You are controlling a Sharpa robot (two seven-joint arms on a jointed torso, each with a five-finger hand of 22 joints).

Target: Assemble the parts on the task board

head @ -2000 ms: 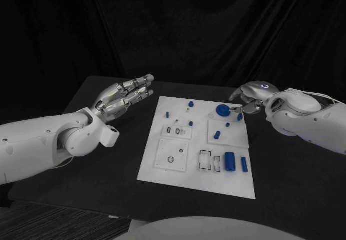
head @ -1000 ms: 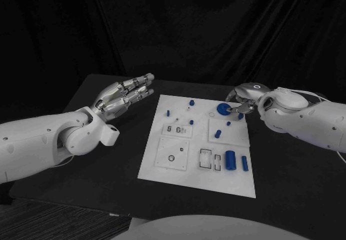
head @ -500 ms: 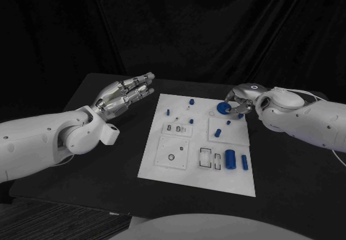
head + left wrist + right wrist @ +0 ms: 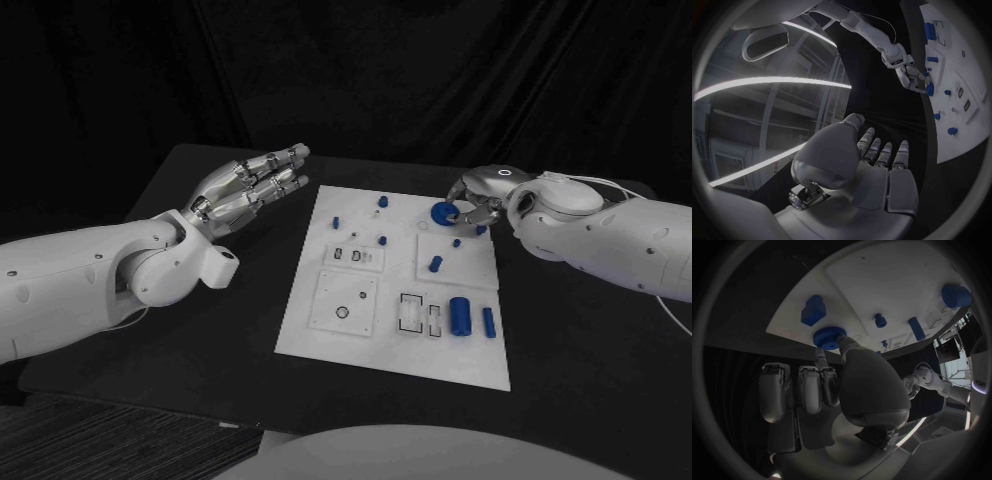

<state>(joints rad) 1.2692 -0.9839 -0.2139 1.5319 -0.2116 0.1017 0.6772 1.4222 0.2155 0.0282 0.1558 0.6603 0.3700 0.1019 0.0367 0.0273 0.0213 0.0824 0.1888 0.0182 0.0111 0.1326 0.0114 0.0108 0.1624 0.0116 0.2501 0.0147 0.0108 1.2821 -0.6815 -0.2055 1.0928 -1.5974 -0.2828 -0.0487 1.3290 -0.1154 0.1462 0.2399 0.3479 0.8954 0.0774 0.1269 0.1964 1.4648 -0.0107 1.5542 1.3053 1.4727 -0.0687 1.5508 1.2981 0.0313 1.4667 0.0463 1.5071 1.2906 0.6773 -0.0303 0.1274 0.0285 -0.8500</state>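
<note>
Parts for the assembly are small blue pieces on the white task board [image 4: 397,290], which lies at the middle of the black table [image 4: 216,340]. No brand, label or writing can be read on the board, the pieces or the arms.

A blue gear wheel [image 4: 446,213] sits at about 1 o'clock on the board, near its far right corner. The right hand [image 4: 480,203] pinches it: in the right wrist view the thumb and a fingertip [image 4: 821,360] meet on the toothed rim of the wheel [image 4: 829,335], while the other fingers are curled in beside them. Whether the wheel is lifted or resting on the board cannot be told. Just beside it in that view lies a blue block [image 4: 813,310].

A large blue cylinder [image 4: 460,315] and a slimmer blue bar [image 4: 488,322] lie side by side at about 4 o'clock on the board, next to black-outlined rectangular slots [image 4: 423,317]. Small blue pegs [image 4: 382,203] stand near the far edge, too small to make out their shapes.

The left hand [image 4: 248,190] hovers at 10 o'clock from the board, off its left edge, palm facing sideways, fingers extended and close together, holding nothing. The left wrist view shows the same flat palm [image 4: 873,175], with the board cut off at the circle's rim.
</note>
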